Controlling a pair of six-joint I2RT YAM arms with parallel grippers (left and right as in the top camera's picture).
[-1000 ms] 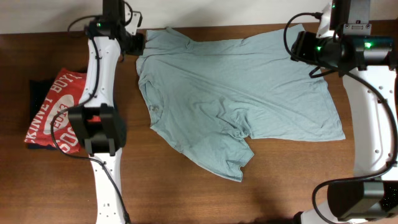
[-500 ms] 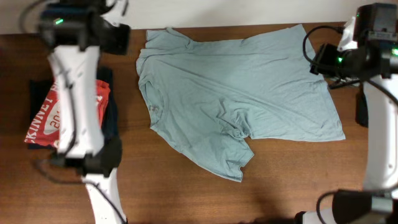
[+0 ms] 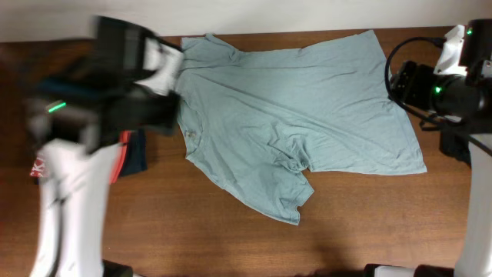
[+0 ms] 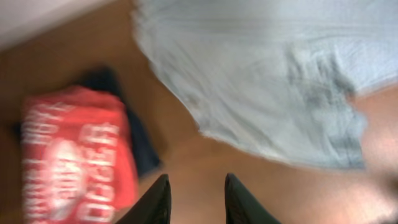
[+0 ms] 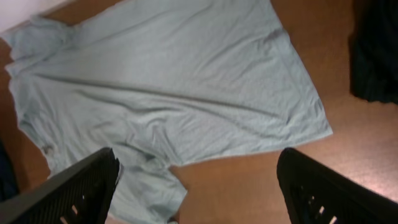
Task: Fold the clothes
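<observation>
Thin soft grey-blue t-shirt lies rumpled on smooth wooden table

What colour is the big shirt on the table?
The shirt is plain pale grey-blue; the overhead view shows it best.

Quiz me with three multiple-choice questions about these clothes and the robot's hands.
1. Where is the red printed t-shirt? A on the pale grey-blue cotton t-shirt; B apart from it, on a dark garment; C in a hand.
2. How many pale shirts lie spread out? A one; B two; C three.
3. The right hand is: A open, empty; B shut on the shirt; C shut on cloth.
Answers: B, brown wooden table shows between them; A, only one appears; A, its fingers stand wide apart with nothing between.
</observation>
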